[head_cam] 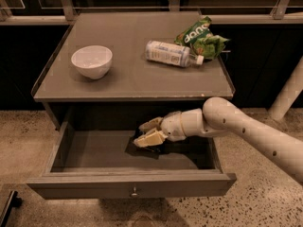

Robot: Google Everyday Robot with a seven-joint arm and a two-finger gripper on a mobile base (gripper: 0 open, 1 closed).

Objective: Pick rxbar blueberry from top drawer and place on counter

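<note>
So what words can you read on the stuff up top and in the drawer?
Nothing reads clearly.
Green bag on the counter: big white letters, too blurred to read.
Bottle: label print too small to read.
Dark bar in the drawer, held in the gripper: no print can be made out.
Bowl: no words.

one pale arm [255,132] comes in from the right edge of the view, slanting up and leftward to a rounded joint, then runs nearly level to the left through a thick wrist [183,124]. the gripper [147,132] points left and slightly down. it hangs over the right half of the open top drawer [85,186], below the table [132,79] front edge.
</note>
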